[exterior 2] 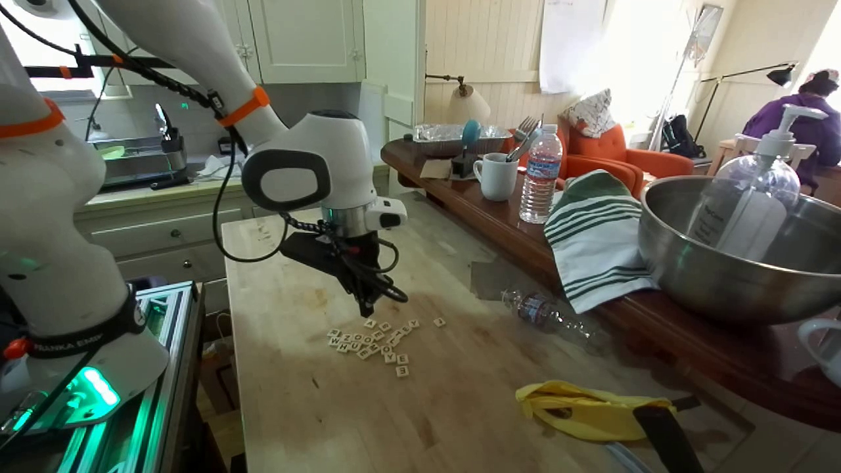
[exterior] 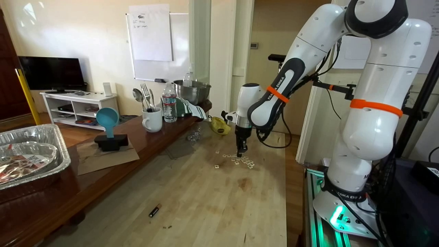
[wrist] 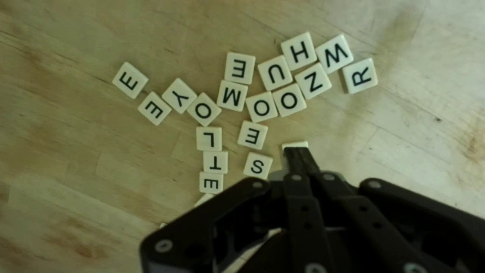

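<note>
A loose cluster of white letter tiles (wrist: 261, 107) is lying on the wooden table (exterior 2: 348, 420), and just above this cluster the black gripper (wrist: 297, 150) is pointing downward, its jaws closed against each other. In the wrist view, the fingertips (wrist: 292, 155) are covering most of one tile (wrist: 291, 145), hiding whether they are touching it. Between the cluster and the dark wood counter (exterior: 144, 140) a clear bottle (exterior 2: 545, 314) is lying on its side, while a battery (exterior: 155, 210) is resting well apart from the cluster.
</note>
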You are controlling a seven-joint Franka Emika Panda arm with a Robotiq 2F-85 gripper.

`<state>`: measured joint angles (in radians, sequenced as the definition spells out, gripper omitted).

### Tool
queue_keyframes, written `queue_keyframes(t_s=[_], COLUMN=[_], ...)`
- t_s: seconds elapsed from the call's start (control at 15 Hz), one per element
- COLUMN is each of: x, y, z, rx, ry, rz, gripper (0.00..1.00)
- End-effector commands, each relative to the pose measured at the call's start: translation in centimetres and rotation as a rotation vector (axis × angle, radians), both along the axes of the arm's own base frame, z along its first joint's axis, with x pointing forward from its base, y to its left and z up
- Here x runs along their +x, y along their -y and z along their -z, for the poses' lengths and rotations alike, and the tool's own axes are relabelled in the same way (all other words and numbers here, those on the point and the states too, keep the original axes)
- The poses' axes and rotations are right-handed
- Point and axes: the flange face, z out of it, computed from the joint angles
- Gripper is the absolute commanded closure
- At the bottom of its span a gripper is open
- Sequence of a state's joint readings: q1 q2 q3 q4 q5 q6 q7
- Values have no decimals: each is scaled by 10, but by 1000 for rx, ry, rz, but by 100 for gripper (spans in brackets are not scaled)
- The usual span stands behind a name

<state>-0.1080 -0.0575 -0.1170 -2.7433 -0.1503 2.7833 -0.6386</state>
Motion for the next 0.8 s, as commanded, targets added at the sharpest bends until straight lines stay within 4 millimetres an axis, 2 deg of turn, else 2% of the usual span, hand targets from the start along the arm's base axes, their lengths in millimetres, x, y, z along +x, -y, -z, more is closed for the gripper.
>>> queue_keyframes(t_s=[0.0, 0.73], x=[0, 2], y=[3, 6], z=[12, 41], rx=[2, 14], ry=[4, 70], rz=[20, 59], gripper=[100, 100])
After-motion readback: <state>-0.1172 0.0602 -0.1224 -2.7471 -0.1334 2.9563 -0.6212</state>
